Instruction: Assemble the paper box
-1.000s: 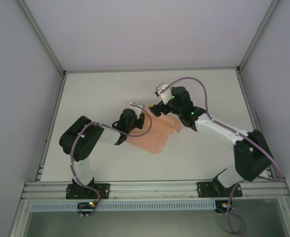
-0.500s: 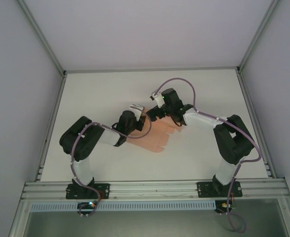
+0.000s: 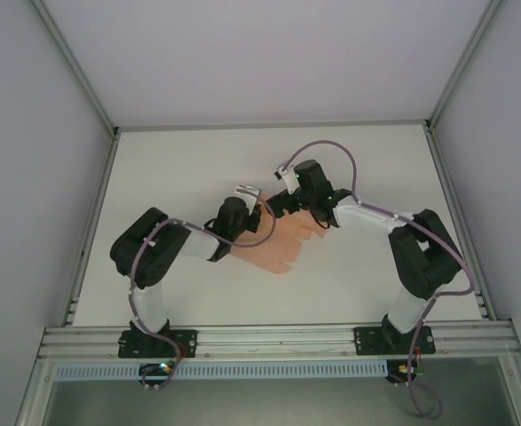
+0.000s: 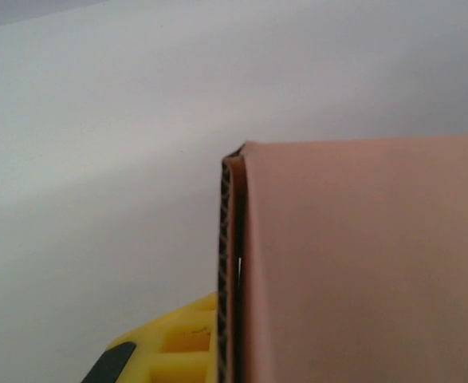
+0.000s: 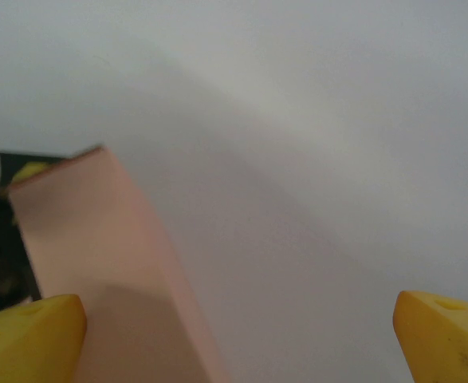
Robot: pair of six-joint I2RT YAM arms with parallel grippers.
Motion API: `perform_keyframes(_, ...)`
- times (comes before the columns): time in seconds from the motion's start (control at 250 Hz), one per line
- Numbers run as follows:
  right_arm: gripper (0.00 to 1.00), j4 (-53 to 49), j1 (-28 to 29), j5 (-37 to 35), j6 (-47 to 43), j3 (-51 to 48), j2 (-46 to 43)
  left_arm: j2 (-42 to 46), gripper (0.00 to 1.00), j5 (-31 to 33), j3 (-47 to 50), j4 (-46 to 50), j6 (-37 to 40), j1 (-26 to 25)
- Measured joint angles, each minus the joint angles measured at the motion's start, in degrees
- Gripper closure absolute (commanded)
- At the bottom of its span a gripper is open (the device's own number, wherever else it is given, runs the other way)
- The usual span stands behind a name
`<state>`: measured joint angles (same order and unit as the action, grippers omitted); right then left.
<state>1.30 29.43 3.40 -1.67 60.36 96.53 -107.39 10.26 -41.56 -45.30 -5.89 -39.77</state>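
Pale walls are set round a white bench [image 3: 153,160], at whose middle the paper box [image 3: 282,250] is laid, one panel raised. The right hand [image 5: 237,327] is spread wide and empty. One finger of the left hand [image 3: 256,211] is set against the card's edge; its grip cannot be told. The sheet could be slid or creased by an unsupported push.
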Motion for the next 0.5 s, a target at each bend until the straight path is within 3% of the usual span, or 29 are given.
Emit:
perform_keyframes(0.303,0.00,-3.2,-2.3,-5.2,0.4,-8.5,-18.5,7.3,1.00,7.9,1.5,5.0,-0.7,1.0)
perform_keyframes(0.499,0.00,-5.3,-3.5,-6.7,0.2,-11.7,-23.3,10.7,1.00,9.0,1.5,9.0,-1.7,1.3)
